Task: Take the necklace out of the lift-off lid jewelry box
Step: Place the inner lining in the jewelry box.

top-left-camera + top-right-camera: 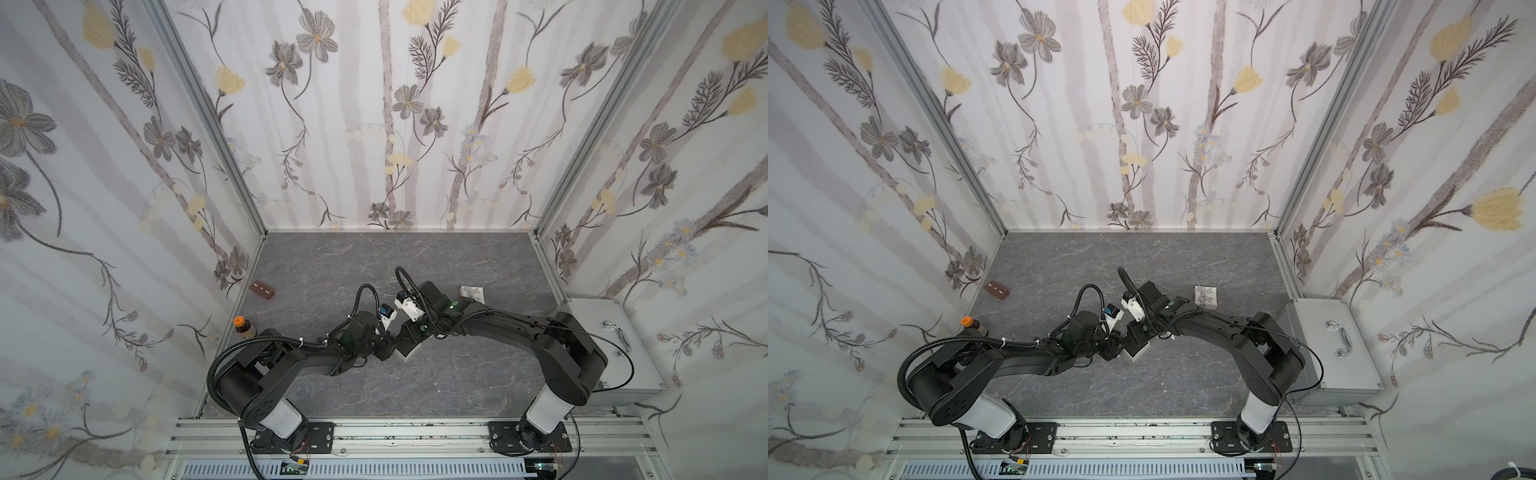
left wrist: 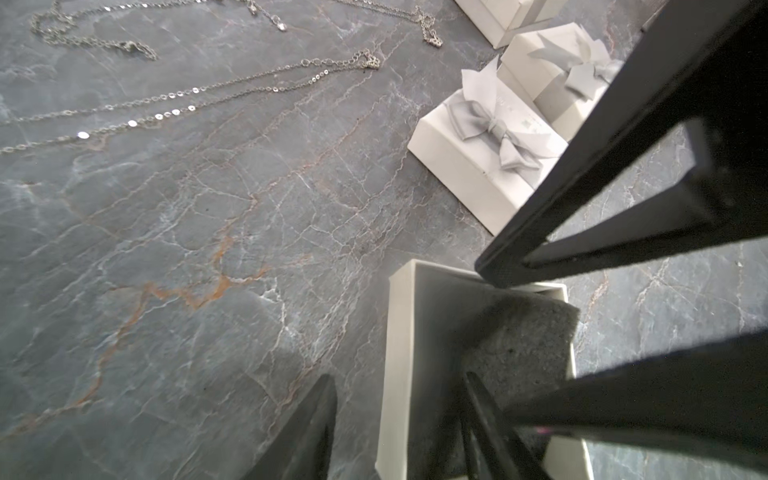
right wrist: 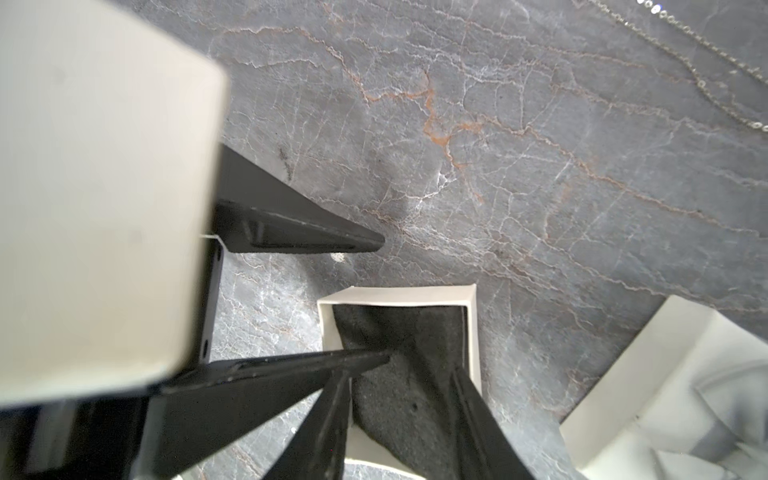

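The open white jewelry box [image 1: 409,355] stands mid-table under both arms, and its base shows in both top views [image 1: 1138,351]. A dark grey foam insert [image 3: 399,399] sits tilted inside it. My right gripper [image 3: 401,374] reaches into the box with its fingers spread open, one at the rim and one over the foam. My left gripper [image 2: 399,376] is open and straddles one box wall [image 2: 401,332], one finger [image 2: 309,432] outside on the table and one inside. No necklace shows inside the box. Silver necklace chains [image 2: 187,104] lie spread on the table beyond it.
Closed white boxes with grey bows [image 2: 486,153] stand close behind the open one, one visible in a top view [image 1: 472,293]. A small brown block [image 1: 262,289] and an orange-capped bottle [image 1: 243,326] sit by the left wall. A metal case [image 1: 615,332] stands at the right.
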You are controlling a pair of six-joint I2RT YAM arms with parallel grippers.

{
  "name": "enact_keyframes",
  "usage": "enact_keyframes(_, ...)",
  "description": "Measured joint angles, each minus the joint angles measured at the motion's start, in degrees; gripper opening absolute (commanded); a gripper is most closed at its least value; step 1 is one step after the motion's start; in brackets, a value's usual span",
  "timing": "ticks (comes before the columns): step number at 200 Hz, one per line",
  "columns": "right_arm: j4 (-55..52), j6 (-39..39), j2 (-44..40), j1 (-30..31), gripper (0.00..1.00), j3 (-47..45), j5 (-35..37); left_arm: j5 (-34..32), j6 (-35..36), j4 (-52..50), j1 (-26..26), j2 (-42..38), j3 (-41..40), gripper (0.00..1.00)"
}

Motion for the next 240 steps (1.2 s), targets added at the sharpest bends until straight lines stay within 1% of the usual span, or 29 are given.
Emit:
enact_keyframes(18,-0.09,-0.04,-0.48,0.0,0.33,-0.13,0.07,-0.07,-0.02,0.24,0.0,0.15,0.07,0.49)
enact_keyframes(33,-0.13,-0.04,-1.01,0.07,0.29,-0.46,0.13,-0.37,-0.13,0.02,0.0,-0.09,0.07,0.5)
enact_keyframes(53,-0.22,-0.02,-1.51,0.11,0.23,-0.66,0.2,-1.22,-0.68,-0.59,0.15,-2.91,-0.57,0.53)
enact_keyframes(76,0.04,0.02,-1.18,0.33,0.19,-0.7,0.13,-1.66,-1.31,-1.4,0.66,-8.74,-1.46,0.56)
enact_keyframes(117,0.76,1.4,2.43,0.57,0.11,-0.24,0.11,-4.15,-1.27,-6.93,1.6,-22.69,-3.48,0.61)
enact_keyframes(145,0.79,2.56,5.05,0.61,0.11,0.96,3.02,-6.45,-0.17,-11.67,2.6,-30.27,-5.22,0.62)
enact_keyframes(177,0.59,3.04,7.61,0.85,0.11,1.57,5.16,-8.07,-0.09,-16.04,3.82,-35.91,-7.34,0.63)
enact_keyframes(203,0.57,3.04,8.7,1.25,0.11,2.05,6.21,-8.9,-0.04,-17.77,4.44,-38.1,-8.22,0.63)
enact_keyframes(240,-0.28,3.02,8.59,1.79,0.11,2.6,7.61,-9.03,-0.04,-18.32,4.85,-38.29,-8.31,0.63)
